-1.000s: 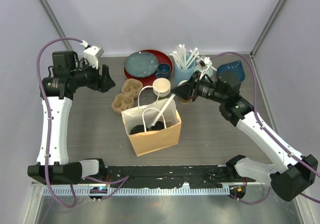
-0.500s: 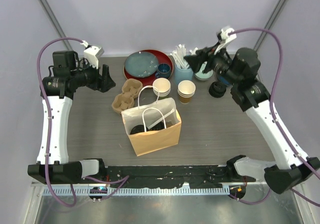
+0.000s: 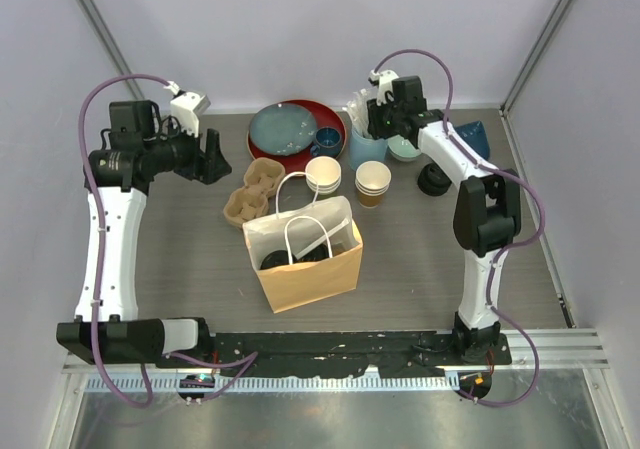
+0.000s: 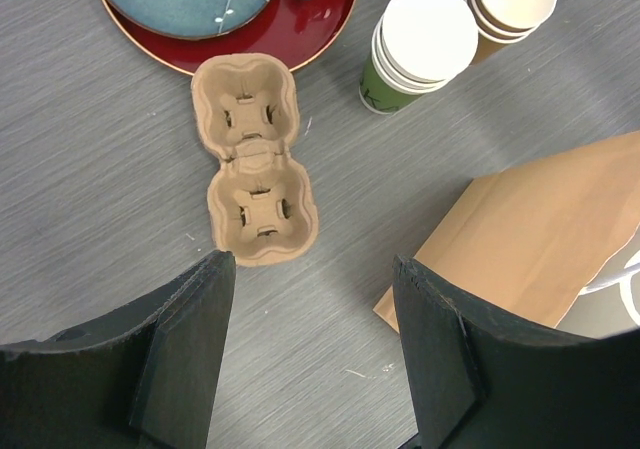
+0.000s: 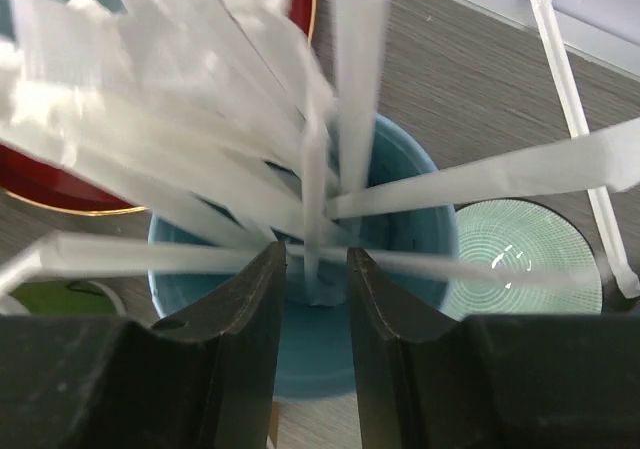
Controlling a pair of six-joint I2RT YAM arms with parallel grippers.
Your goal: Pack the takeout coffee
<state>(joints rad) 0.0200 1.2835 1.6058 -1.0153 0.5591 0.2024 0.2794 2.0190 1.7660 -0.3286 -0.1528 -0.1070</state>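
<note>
Two round black lids (image 3: 275, 260) (image 3: 317, 252) of the takeout coffee cups show inside the open brown paper bag (image 3: 310, 274); the cups' sides are hidden by the bag. My left gripper (image 3: 214, 158) is open and empty, held above the table left of the bag; the left wrist view shows its open fingertips (image 4: 312, 264) over bare table, with the bag's side (image 4: 540, 234) to the right. My right gripper (image 3: 372, 121) hovers over the blue cup of white straws (image 3: 366, 147). In the right wrist view its jaws (image 5: 313, 254) stand narrowly apart around one straw (image 5: 318, 194).
A cardboard cup carrier (image 4: 252, 159) lies left of the bag. Lidless cup stacks, green (image 3: 323, 176) and brown (image 3: 373, 182), stand behind it. A red tray with a blue plate (image 3: 283, 129), a green bowl (image 5: 520, 259) and a black object (image 3: 433, 181) sit at the back.
My right gripper has swung from beside the brown cup stack down and back, and now sits over the blue straw cup. The left arm has not moved.
</note>
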